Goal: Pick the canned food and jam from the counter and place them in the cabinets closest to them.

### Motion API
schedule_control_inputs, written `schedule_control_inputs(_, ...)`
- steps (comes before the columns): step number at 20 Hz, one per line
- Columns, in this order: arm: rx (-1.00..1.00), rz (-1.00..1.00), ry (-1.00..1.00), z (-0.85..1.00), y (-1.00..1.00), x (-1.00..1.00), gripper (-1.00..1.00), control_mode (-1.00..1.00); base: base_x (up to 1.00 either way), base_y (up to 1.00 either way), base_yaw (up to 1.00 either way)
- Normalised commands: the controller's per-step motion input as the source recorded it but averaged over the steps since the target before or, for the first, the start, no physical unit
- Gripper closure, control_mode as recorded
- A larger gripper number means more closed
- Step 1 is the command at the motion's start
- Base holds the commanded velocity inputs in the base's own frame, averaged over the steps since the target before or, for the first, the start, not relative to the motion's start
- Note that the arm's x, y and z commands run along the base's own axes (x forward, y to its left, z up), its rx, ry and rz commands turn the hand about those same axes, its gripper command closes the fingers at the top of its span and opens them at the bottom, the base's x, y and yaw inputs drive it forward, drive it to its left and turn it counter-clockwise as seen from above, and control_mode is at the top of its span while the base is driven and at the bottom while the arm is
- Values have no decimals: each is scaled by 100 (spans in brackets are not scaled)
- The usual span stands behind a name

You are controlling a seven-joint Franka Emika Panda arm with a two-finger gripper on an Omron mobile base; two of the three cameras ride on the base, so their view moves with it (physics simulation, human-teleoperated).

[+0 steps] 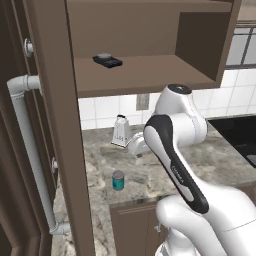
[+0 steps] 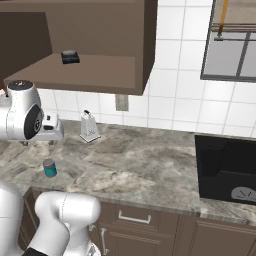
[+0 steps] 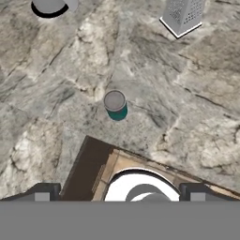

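The canned food (image 3: 115, 105), a small teal can with a silvery top, stands upright on the marbled counter (image 3: 56, 108). It also shows near the counter's front edge (image 1: 118, 180) (image 2: 49, 168). My gripper (image 3: 119, 193) hangs well above the counter and looks straight down, with the can ahead of its fingertips (image 3: 42, 192), which stand far apart with nothing between them. The open wall cabinet (image 1: 140, 75) (image 2: 95, 70) is above the counter. The jam is out of view.
A metal grater (image 1: 121, 131) (image 2: 89, 127) (image 3: 183, 16) stands at the back near the tiled wall. A dark flat object (image 1: 106, 60) (image 2: 70, 56) lies on the cabinet shelf. A round grey-topped thing (image 3: 49, 6) sits at the hand view's top left. A black sink (image 2: 227, 170) lies right.
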Motion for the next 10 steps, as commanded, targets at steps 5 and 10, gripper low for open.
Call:
schedule_control_inputs(5,-1,7,0,-23,0,-10,-100,-100,0,0,0)
schedule_control_inputs(10,0,7,0,-25,0,-4,-100,-100,0,0,0)
